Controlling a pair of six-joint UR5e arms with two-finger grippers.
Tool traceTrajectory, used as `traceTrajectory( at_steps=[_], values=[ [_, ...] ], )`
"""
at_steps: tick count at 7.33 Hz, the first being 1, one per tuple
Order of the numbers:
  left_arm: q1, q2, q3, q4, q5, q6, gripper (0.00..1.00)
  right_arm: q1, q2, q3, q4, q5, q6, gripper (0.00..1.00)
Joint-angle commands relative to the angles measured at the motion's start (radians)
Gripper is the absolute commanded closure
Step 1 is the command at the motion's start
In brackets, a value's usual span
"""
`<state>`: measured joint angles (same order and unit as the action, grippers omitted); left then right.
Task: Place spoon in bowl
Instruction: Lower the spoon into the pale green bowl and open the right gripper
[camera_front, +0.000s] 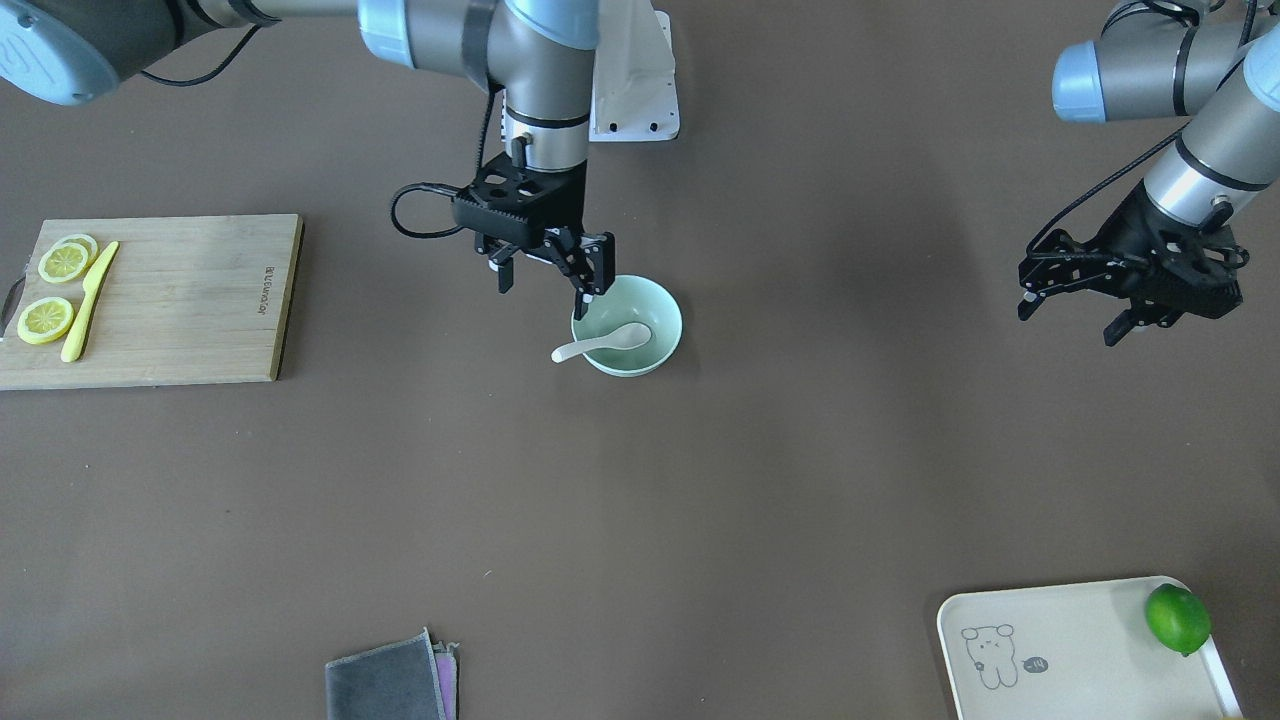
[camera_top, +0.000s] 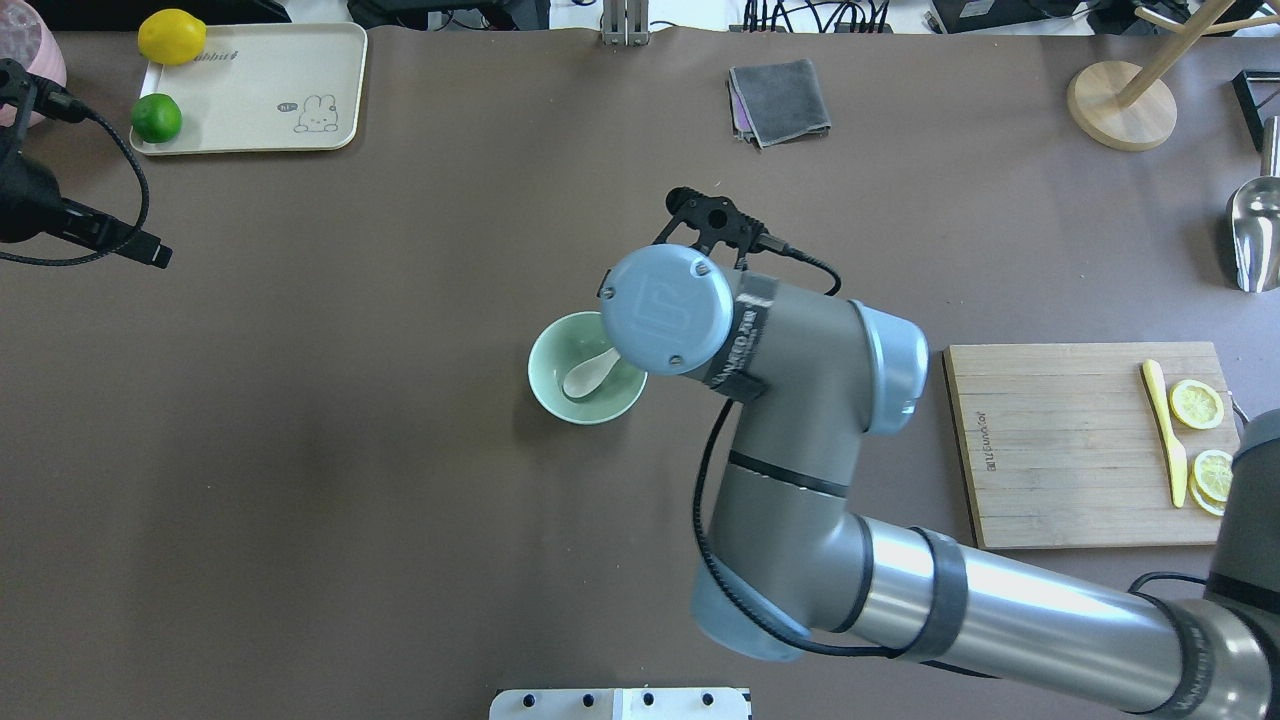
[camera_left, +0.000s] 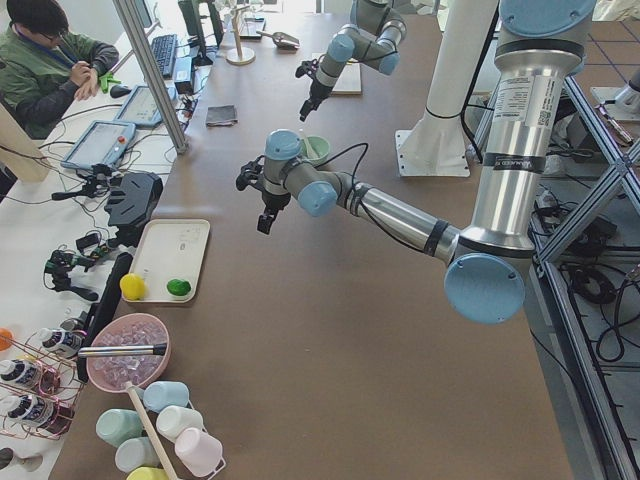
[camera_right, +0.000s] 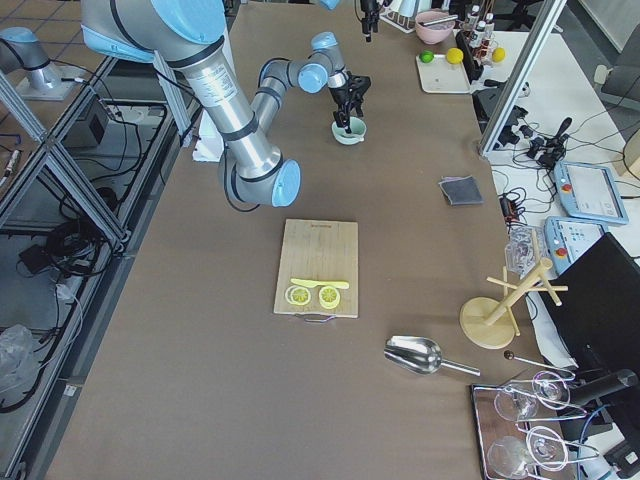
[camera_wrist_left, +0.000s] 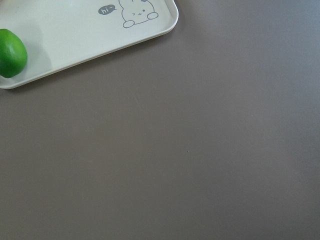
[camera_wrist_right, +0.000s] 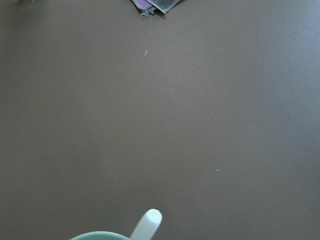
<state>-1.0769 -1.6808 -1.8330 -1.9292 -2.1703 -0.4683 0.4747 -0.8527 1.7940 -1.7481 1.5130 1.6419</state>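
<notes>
Though small, seemingly glossy white spoon (camera_front: 602, 345)

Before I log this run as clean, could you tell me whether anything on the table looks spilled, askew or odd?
Nothing stands out. The spoon lies in the upright bowl, its handle poking over the rim, and I see no spill around it. The right gripper hangs open by the bowl.

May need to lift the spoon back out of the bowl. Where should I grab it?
Grip the spoon by its handle end, which juts past the rim of the bowl on the robot's right, coming straight down. The scoop lies low inside, where the wall would likely block fingers.
</notes>
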Motion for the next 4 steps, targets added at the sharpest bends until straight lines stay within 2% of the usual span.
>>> traceTrajectory(
  at_steps=[1,3,4],
  values=[
    [0.002,0.062,0.07,-0.18,0.003,-0.001,0.01,0.14,-0.216,0.172,0.004,0.172,-0.367,0.0],
    [0.002,0.129,0.249,-0.4,0.012,0.011,0.01,0.313,-0.325,0.206,0.005,0.336,-0.65,0.0],
    [-0.001,0.165,0.294,-0.465,-0.002,0.011,0.01,0.405,-0.398,0.223,0.007,0.424,-0.786,0.0]
  ],
)
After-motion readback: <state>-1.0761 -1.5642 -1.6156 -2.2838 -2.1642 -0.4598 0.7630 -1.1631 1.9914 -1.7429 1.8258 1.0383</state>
